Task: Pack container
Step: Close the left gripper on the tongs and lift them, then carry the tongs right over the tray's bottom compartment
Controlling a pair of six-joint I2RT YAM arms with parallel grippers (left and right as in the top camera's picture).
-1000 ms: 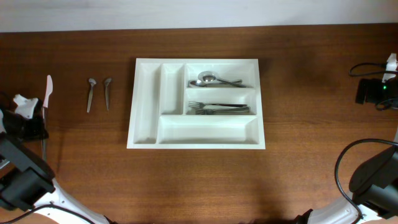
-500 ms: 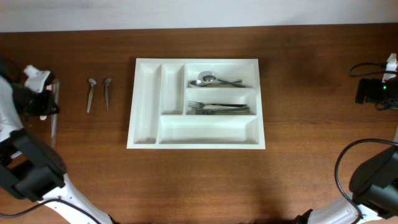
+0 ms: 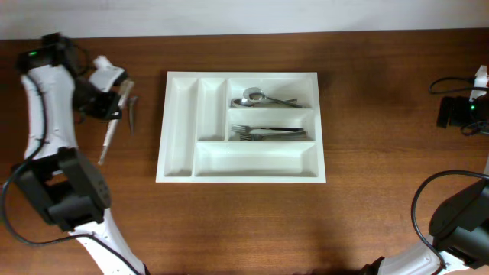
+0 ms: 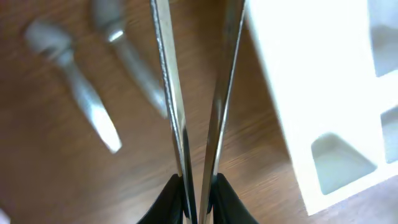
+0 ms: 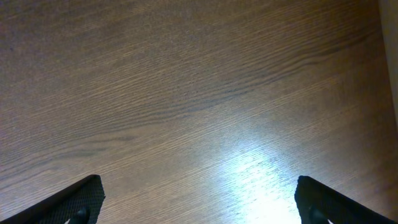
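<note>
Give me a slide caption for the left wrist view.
Left hand pinches two slim metal cutlery pieces over the table, between two loose spoons and the white container.

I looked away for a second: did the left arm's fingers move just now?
Yes. The left fingers, shut on thin cutlery, swung from the far left toward the white container and are now right by the spoon beside it.

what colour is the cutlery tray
The cutlery tray is plain white, with no pattern. It shows best in the overhead view.
</note>
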